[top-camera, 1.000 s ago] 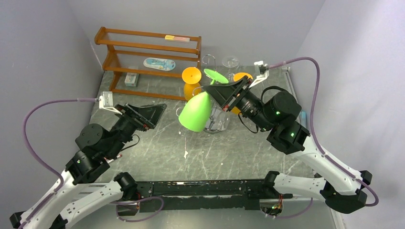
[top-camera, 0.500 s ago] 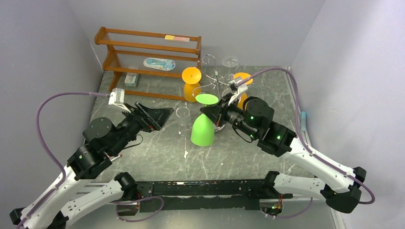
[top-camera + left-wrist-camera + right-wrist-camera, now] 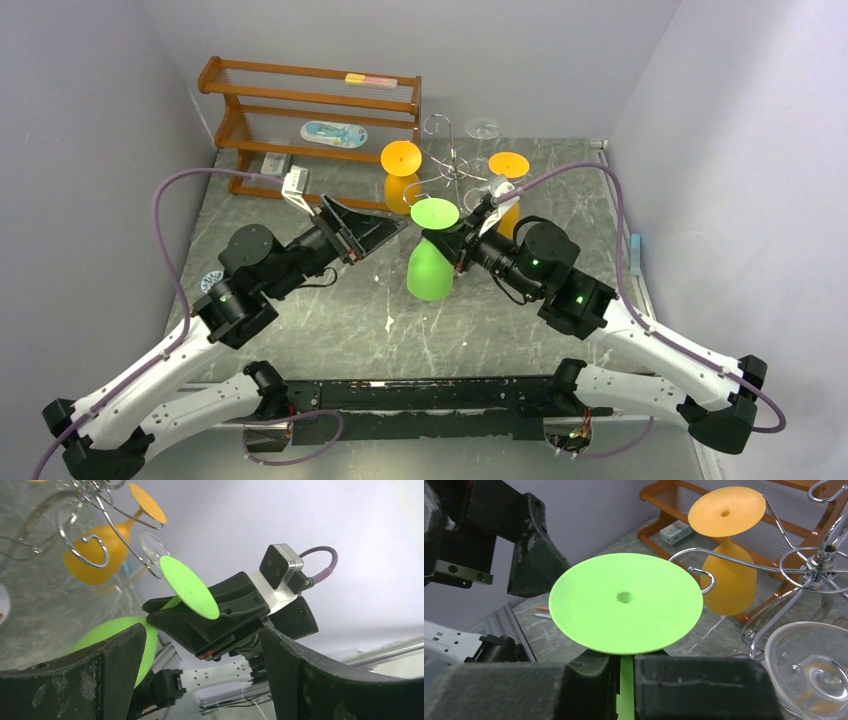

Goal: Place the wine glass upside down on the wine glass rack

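While the right gripper [image 3: 625,672] is clamped on the stem of the bright green plastic wine glass [image 3: 428,272], I see the glass held upside down, its flat round foot on top and its bowl hanging below. It sits on the near side of the shiny chrome wire wine glass rack [image 3: 452,165]. From the right wrist view, one curled arm of the rack ends just beside the rim of the green foot. The bowl hangs clear of the grey marbled tabletop [image 3: 450,325].

My left gripper [image 3: 385,230] has its jaws spread wide with nothing between them. It points at the green glass from the left, close to it.

Two orange plastic wine glasses [image 3: 401,158] hang inverted on the rack, and a clear wine glass [image 3: 483,129] hangs on its far side. A brown wooden shelf [image 3: 310,100] stands at the back left.
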You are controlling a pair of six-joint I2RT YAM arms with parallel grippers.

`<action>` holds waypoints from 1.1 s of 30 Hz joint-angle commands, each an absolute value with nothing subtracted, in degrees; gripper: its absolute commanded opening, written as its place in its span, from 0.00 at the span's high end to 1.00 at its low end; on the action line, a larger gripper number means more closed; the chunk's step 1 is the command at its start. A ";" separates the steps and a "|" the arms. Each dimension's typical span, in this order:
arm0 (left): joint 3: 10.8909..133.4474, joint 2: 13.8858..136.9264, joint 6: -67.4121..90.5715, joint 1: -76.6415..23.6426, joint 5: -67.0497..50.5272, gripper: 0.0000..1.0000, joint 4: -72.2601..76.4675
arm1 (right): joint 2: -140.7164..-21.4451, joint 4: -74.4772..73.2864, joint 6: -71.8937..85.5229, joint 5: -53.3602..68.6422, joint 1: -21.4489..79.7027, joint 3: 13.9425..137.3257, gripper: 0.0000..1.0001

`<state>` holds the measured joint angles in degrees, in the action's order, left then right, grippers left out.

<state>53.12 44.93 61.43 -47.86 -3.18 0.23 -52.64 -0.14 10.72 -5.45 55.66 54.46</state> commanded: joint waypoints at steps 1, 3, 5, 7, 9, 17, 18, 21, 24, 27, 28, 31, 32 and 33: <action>51.60 46.71 68.15 -48.16 -9.30 0.13 8.18 | -51.26 4.66 7.86 -3.33 56.07 52.79 1.00; 50.91 47.26 69.64 -48.16 -9.98 0.16 10.06 | -51.03 5.39 7.22 -2.83 56.08 51.98 1.00; 50.07 48.03 71.24 -48.12 -10.50 0.24 11.56 | -50.62 6.25 6.40 -1.36 56.08 51.13 1.00; 49.31 48.85 73.19 -48.13 -10.93 0.33 12.63 | -50.01 7.43 5.26 -0.24 56.08 50.15 1.00; 48.78 49.68 74.57 -48.15 -11.91 0.43 13.92 | -49.76 8.21 4.51 1.14 56.07 49.47 1.00; 47.72 51.47 78.23 -48.15 -14.61 0.58 17.06 | -48.95 9.95 1.44 3.55 56.15 47.54 1.00; 47.72 51.58 78.42 -48.15 -14.94 0.61 17.39 | -48.69 10.51 0.66 3.94 56.08 46.94 1.00; 47.88 51.23 78.62 -48.17 -15.06 0.74 17.02 | -48.13 11.40 -1.53 3.71 56.09 45.82 1.00; 48.07 50.68 78.36 -48.15 -14.55 0.94 15.77 | -47.93 11.09 -1.64 2.88 56.07 45.71 1.00; 48.50 50.97 78.02 -48.17 -14.58 0.95 15.11 | -47.32 10.77 -0.21 2.35 56.07 45.93 0.93; 48.91 51.22 78.03 -48.10 -14.69 0.95 14.55 | -46.96 10.61 -0.10 2.29 56.07 45.84 0.86; 49.66 51.95 78.93 -48.15 -14.33 0.95 15.01 | -45.04 10.55 2.25 2.54 56.13 45.27 0.60; 50.10 52.16 79.23 -48.20 -13.99 0.95 14.77 | -44.17 10.48 2.69 2.48 56.10 44.81 0.54; 50.58 52.47 79.47 -48.17 -13.57 0.95 14.43 | -43.16 10.21 3.05 2.34 56.08 44.55 0.50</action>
<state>47.97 51.75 79.24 -47.86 -13.65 13.37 -46.70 10.28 0.30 2.20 55.59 46.22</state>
